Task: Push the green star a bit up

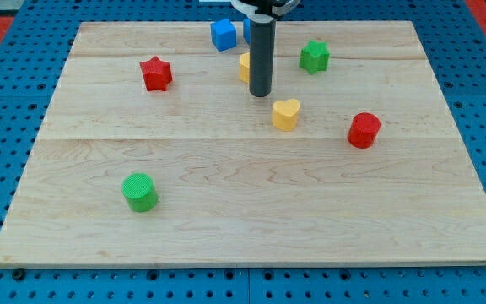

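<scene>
The green star (314, 57) lies near the view's top, right of centre, on the wooden board (251, 219). My tip (261, 92) rests on the board to the star's lower left, a short gap away. The rod stands in front of a yellow block (245, 66), partly hiding it. A yellow heart (285, 114) lies just to the lower right of my tip.
A blue cube (223, 35) sits at the view's top, with another blue block behind the rod, mostly hidden. A red star (155, 73) lies at upper left, a red cylinder (364, 130) at right, a green cylinder (140, 192) at lower left.
</scene>
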`<state>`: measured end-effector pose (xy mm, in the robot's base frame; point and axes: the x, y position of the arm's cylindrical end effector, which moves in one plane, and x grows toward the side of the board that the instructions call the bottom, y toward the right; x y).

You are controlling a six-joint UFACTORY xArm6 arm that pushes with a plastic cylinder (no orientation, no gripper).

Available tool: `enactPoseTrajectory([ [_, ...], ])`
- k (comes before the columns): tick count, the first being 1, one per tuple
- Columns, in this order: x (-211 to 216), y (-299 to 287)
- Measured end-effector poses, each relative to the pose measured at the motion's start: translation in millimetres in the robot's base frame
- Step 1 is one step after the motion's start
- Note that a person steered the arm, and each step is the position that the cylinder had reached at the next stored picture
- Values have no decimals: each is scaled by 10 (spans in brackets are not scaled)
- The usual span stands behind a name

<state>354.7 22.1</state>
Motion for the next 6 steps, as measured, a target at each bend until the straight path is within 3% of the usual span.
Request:
enactPoseTrajectory([
  [2, 32, 438],
  [3, -226, 822],
  [5, -734, 809],
  [6, -734, 611],
])
